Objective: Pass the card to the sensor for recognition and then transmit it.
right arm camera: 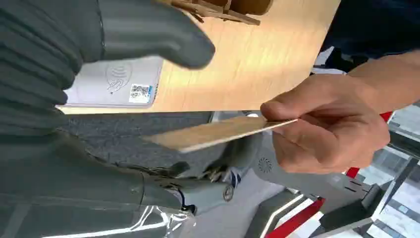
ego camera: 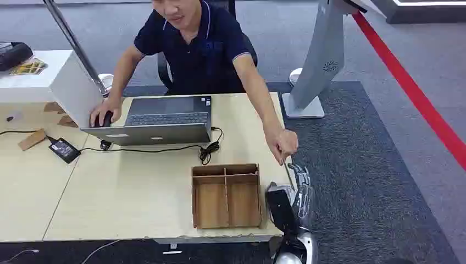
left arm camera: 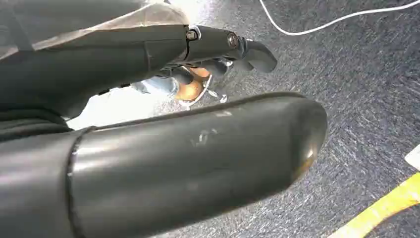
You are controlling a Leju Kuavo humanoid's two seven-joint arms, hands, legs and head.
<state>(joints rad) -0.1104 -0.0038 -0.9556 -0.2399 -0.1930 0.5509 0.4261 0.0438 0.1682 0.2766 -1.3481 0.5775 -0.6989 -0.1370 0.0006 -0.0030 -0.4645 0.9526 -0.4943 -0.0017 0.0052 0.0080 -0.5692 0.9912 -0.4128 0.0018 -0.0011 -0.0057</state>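
Note:
A person's hand (right arm camera: pixel 327 129) pinches a thin tan card (right arm camera: pixel 218 131) by one end and holds it out edge-on. The card's free end lies in the gap between the thumb (right arm camera: pixel 148 32) and the darker fingers (right arm camera: pixel 198 191) of my right hand (ego camera: pixel 299 190), which do not touch it. In the head view the card (ego camera: pixel 288 173) is a thin sliver just off the table's right front corner. The white sensor pad (right arm camera: pixel 116 82), with a wave symbol and a QR code, lies on the table corner beside my right hand. My left hand (left arm camera: pixel 218 49) hangs over grey carpet and holds nothing, fingers apart.
A seated person (ego camera: pixel 198 49) leans over the wooden table (ego camera: pixel 137 192), other hand on a mouse beside a laptop (ego camera: pixel 159 118). A cardboard divider box (ego camera: pixel 226 195) stands near the front edge. A power brick (ego camera: pixel 64 149) and its cable lie left. A white kiosk stand (ego camera: pixel 321 60) stands on the right.

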